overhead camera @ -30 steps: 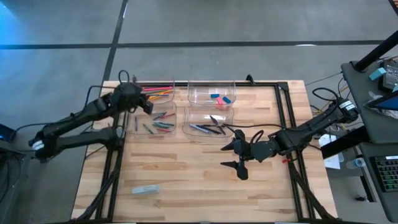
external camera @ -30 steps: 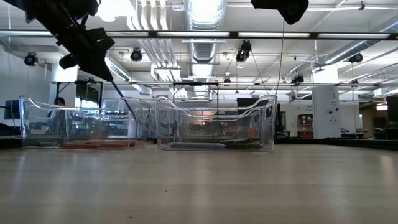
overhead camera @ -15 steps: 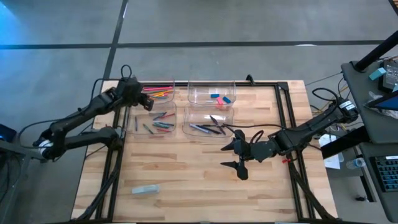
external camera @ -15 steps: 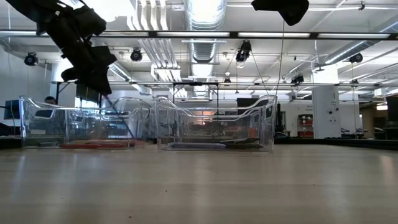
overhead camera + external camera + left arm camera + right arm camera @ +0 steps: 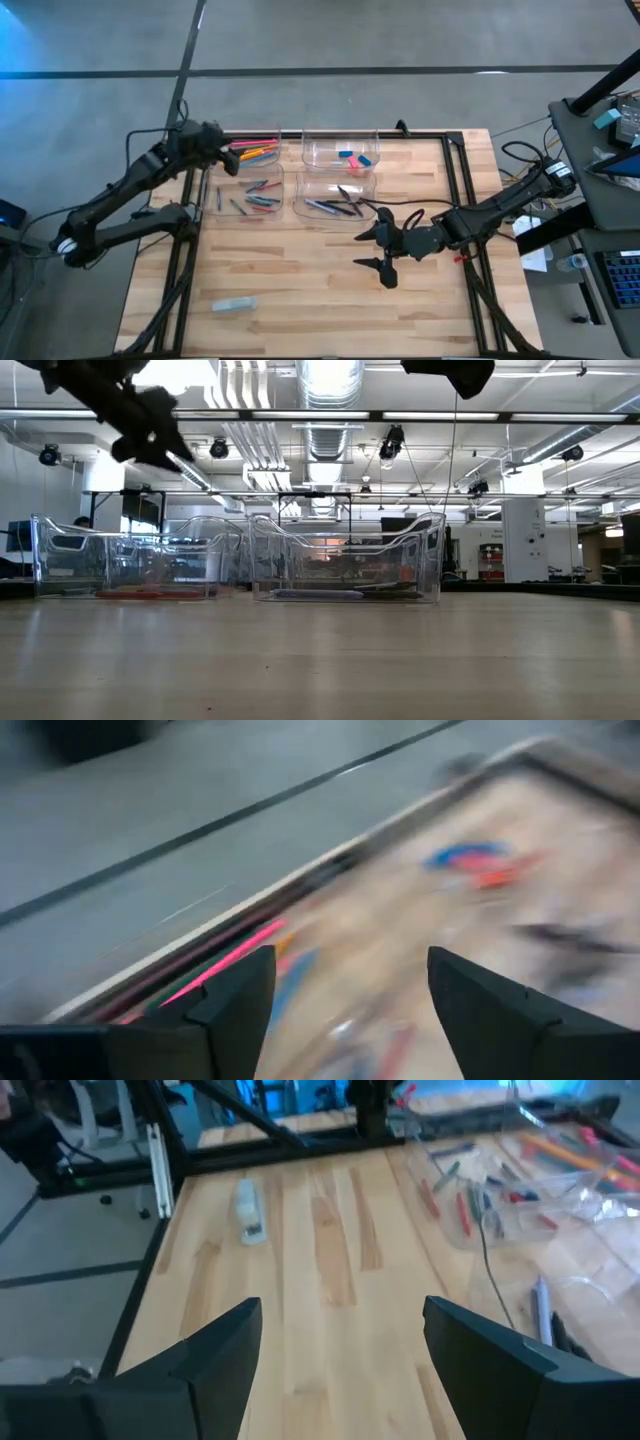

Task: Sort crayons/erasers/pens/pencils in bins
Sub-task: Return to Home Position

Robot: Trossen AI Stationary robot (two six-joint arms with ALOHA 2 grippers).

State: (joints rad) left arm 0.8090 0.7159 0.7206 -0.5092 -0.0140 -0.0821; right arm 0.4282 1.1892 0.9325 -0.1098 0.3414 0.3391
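Note:
Four clear bins stand at the far middle of the table. The far left bin (image 5: 252, 150) holds pencils (image 5: 225, 963). In the far right bin (image 5: 342, 148) lie erasers (image 5: 352, 157). Crayons (image 5: 262, 197) fill the near left bin (image 5: 250, 193), and pens (image 5: 335, 207) rest in the near right bin (image 5: 336, 198). My left gripper (image 5: 230, 162) hovers open and holds nothing, above the left bins' left side. My right gripper (image 5: 373, 250) stands open over bare wood just near of the pen bin, and nothing is between its fingers.
A small pale grey-blue block (image 5: 233, 304) lies alone on the wood near the table's near left corner, also seen in the right wrist view as the block (image 5: 249, 1212). A black frame rail (image 5: 455, 170) runs along the table's right side.
My left gripper has opened, risen and swung toward the table's far left corner. The thin stick that slanted down from its fingers toward the left bins in the low view no longer hangs from it.

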